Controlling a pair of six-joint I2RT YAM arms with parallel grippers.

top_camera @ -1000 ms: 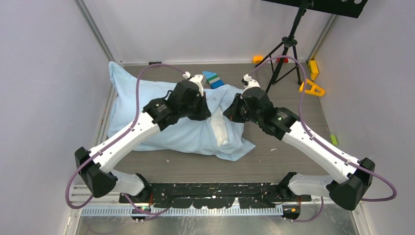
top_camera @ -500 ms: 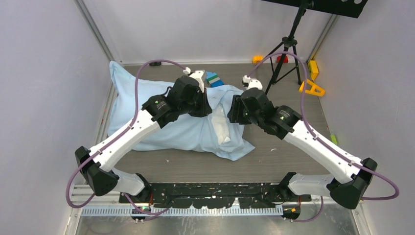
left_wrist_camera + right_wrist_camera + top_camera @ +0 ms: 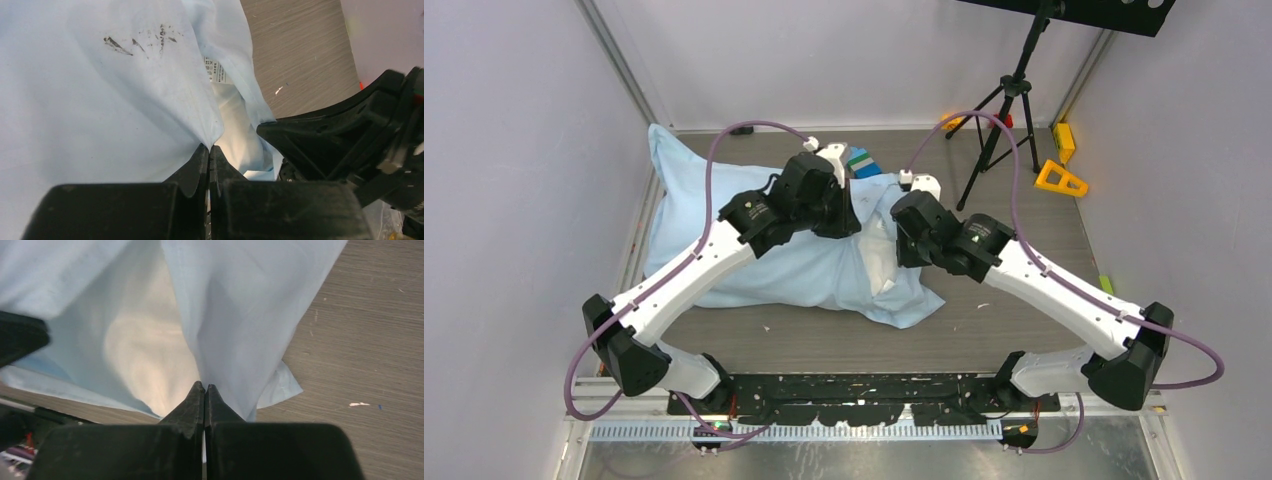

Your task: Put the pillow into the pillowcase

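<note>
Your left gripper (image 3: 210,148) and right gripper (image 3: 205,386) each pinch shut on the pillowcase (image 3: 684,190) hem, one on either side of its mouth. The pillow (image 3: 876,262) lies lengthwise inside, its white end showing between them. Room to pull lies rightward over the table (image 3: 984,330); the blocks (image 3: 860,162) sit just behind.

The grey wood-grain desk (image 3: 984,330) is carrying the rumpled light-blue pillowcase (image 3: 679,195) on its left, with toy blocks (image 3: 860,162) lying just behind it and a tripod (image 3: 999,130) and a yellow triangle (image 3: 1060,178) sitting at the far right.
</note>
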